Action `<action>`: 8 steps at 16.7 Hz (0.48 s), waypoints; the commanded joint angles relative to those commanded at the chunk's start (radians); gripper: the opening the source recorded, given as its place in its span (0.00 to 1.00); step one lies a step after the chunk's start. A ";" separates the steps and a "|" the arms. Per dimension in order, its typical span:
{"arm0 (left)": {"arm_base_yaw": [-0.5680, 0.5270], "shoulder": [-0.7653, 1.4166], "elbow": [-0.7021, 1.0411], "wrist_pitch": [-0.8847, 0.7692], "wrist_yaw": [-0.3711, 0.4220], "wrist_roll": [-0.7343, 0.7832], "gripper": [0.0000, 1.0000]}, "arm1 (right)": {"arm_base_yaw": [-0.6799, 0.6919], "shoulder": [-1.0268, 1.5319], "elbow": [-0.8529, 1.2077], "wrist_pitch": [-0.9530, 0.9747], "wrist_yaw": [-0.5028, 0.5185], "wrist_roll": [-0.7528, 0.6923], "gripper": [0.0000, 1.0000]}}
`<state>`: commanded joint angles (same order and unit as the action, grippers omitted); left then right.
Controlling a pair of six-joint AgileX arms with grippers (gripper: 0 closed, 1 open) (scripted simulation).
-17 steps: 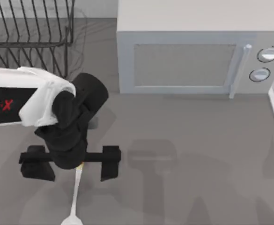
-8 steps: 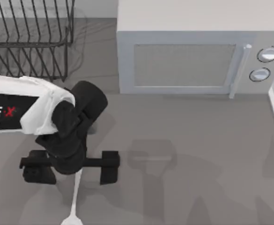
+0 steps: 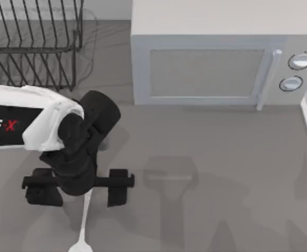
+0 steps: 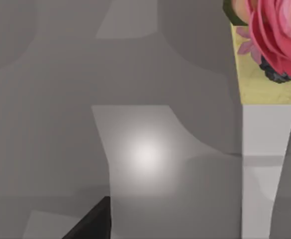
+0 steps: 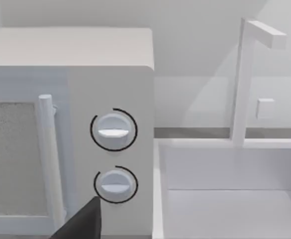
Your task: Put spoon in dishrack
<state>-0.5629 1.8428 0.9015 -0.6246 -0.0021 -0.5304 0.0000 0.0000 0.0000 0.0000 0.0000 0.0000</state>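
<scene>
The spoon (image 3: 83,223) lies on the table, its handle between the spread fingers of the left gripper (image 3: 78,185), not pinched yet. It must be lifted to the dishrack (image 3: 32,44), well behind the jaws. Since a moment ago, one finger has slid inward.

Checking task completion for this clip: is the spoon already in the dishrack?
No. In the top view the spoon lies on the table under the left gripper, well apart from the dishrack.
</scene>
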 joint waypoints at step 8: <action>0.000 0.000 0.000 0.000 0.000 0.000 0.00 | 0.000 0.000 0.000 0.000 0.000 0.000 1.00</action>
<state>-0.5629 1.8428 0.9015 -0.6246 -0.0021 -0.5304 0.0000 0.0000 0.0000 0.0000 0.0000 0.0000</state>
